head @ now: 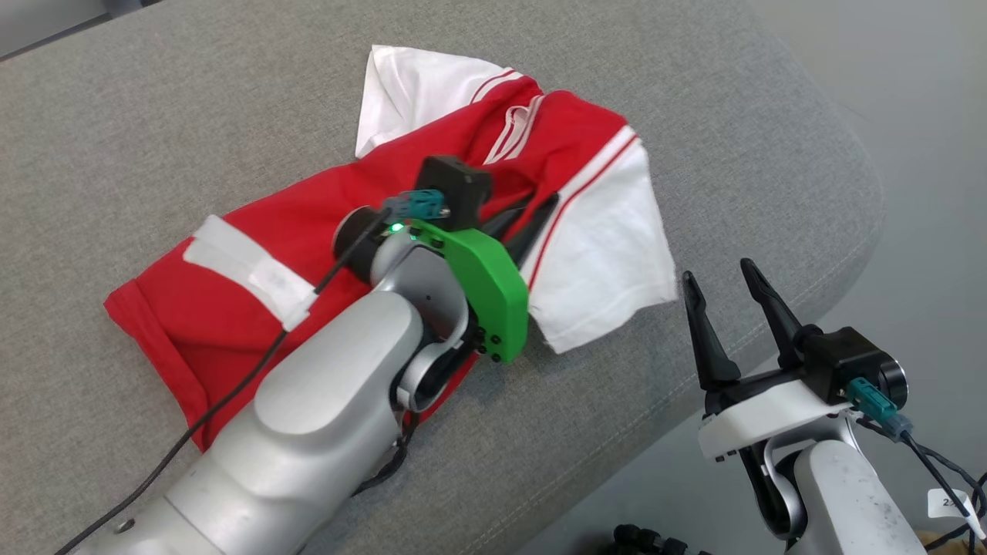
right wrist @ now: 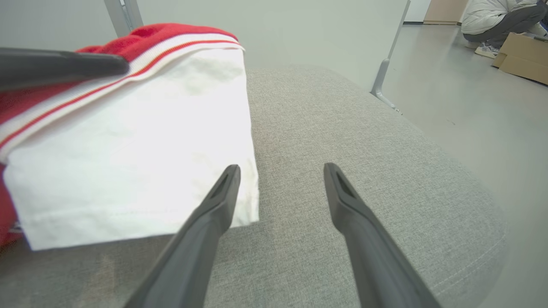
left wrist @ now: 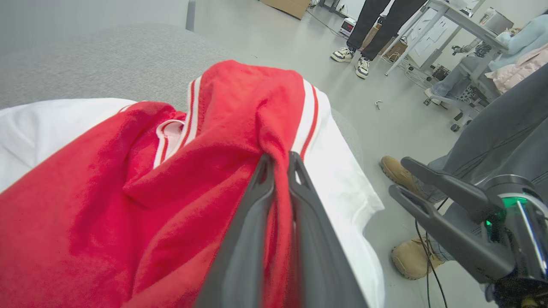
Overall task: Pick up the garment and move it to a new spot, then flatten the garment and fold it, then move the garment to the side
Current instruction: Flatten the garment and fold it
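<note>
A red and white garment lies crumpled on the grey cushioned surface. My left gripper sits over its middle, shut on a raised pinch of red fabric near the striped shoulder seam. In the left wrist view that fold of the garment bunches up between the two dark fingers of the left gripper. My right gripper stands open over the surface near its right edge, just right of the white sleeve. In the right wrist view the right gripper hovers over bare grey fabric, its left finger at the white sleeve's edge.
The surface's rounded right edge drops to a pale floor. People's feet and legs stand on the floor beyond, with a table and boxes farther off. Bare cushion lies right of the sleeve.
</note>
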{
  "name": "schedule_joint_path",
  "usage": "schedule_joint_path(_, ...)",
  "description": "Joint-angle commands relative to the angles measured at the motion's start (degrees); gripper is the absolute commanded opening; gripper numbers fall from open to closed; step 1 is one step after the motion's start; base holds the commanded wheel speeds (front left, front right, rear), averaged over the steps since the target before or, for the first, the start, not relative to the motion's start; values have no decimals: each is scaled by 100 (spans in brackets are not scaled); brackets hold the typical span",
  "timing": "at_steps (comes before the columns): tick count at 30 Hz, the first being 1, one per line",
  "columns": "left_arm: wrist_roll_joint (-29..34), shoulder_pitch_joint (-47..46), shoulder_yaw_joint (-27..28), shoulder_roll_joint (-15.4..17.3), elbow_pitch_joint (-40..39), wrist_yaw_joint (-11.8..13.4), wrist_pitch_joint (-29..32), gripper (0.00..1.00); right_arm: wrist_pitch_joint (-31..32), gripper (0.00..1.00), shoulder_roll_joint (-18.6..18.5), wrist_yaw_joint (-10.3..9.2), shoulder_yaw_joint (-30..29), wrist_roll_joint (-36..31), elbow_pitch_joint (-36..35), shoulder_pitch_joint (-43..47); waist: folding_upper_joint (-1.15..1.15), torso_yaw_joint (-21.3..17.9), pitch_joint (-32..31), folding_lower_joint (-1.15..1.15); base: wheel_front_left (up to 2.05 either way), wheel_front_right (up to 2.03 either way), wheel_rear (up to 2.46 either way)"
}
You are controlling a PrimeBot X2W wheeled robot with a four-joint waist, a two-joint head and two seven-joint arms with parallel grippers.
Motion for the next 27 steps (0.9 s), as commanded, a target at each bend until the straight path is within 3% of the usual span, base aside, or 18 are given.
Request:
schedule_joint_path(1,-124,143,122,162,78,117,-5,0,-19,100,-1,-4,20,36,15,-96,-1,12,20,0,0,0,0)
schedule_joint_path(6,23,131,227,481,576,333,-99,0,-19,100,-1,-4,68,66,23,-124,-1,8,84,0,0,0,0)
schedule_joint_path(10,-1,85,255,467,849,305,-191,0,-19,100,-2,-4,64,73,31,-144,-1,13,124,0,0,0,0)
schedule_joint_path(11,35,54,244,470,924,295,-231,5,-19,100,-2,-4,58,72,35,-146,-1,16,133,0,0,0,0)
schedule_joint_path(13,83,1,224,438,1079,301,-299,44,-19,100,-2,-4,50,70,36,-147,-1,26,147,0,0,0,0)
schedule_joint_path(14,98,-15,227,410,1140,317,-333,91,-19,100,-2,-4,45,71,41,-149,-1,32,152,0,0,0,0)
schedule_joint_path(15,121,-43,227,385,1191,310,-382,100,-19,100,-2,-4,43,72,43,-150,-1,42,156,0,0,0,0)
schedule_joint_path(21,30,-105,350,344,1006,345,-574,100,-19,100,-4,-4,-130,-37,18,-31,-1,284,95,0,0,0,0)
schedule_joint_path(27,-159,394,573,799,67,559,-615,100,-19,100,-5,-4,-318,-242,-32,52,-1,759,-102,0,0,0,0)
